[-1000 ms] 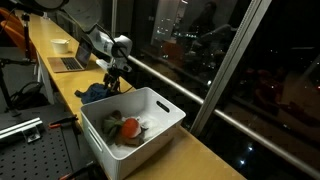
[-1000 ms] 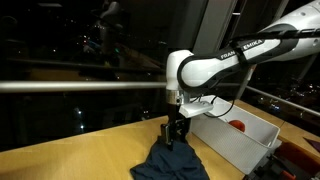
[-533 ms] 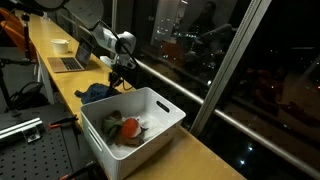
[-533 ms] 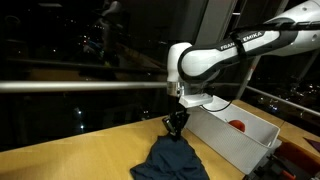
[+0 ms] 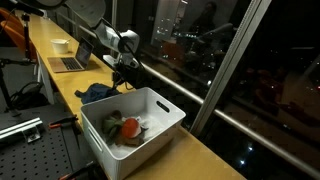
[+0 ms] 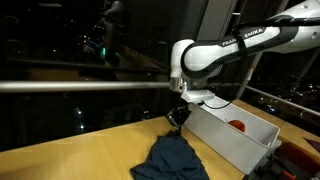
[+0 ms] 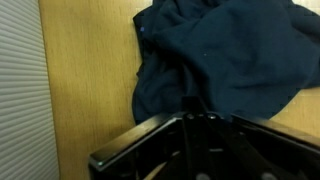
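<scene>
Above dark blue cloth (image 6: 172, 160), arm bent downward, end effector (image 6: 177, 120) pressed together, beside white bin (image 6: 236, 150)

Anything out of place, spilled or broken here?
Only the dark blue cloth, crumpled in a heap on the wooden table beside the white bin. The tool is shut above it; whether it pinches fabric is unclear. No spill or damage shows.

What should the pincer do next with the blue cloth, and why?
Probably open, lower onto the cloth and close again. The pincer is shut right at the dark blue cloth, and I cannot tell whether it pinches a fold; closing again lower down would give a surer hold.
</scene>
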